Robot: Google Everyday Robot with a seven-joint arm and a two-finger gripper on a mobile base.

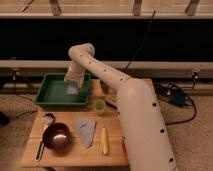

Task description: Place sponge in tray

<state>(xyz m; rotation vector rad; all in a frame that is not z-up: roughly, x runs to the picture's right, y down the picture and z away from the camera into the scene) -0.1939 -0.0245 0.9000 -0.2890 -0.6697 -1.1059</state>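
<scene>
A: Sponge, the small blue-grey soft-edged block point(73, 88), sits at the claw point(73, 84) over the right half of the large dark-green plastic tray point(48, 95). You can't confirm from this angle whether it's resting on the tray floor or still dropping towards it.

B: Claw state?

A: Cannot tell. Arm and sponge cover it; grasping or let go, either fits.

B: Risks?

A: If you released while it was above the floor, a soft block may bounce or tip toward the right wall. If you lift away and it clings to the claw, you'd drag it back out. Retreating sideways could clip the tray's right rim and shift it on the wooden desk point(75, 152), towards the small green cup point(100, 106).

B: Anything else hidden?

A: The white arm blocks the desk's right side. Dark red round bowl point(56, 136), flat blue-grey triangular cloth point(86, 131), yellow stick-like item point(104, 141) and metal spoon point(44, 132) are well apart from the tray.
</scene>
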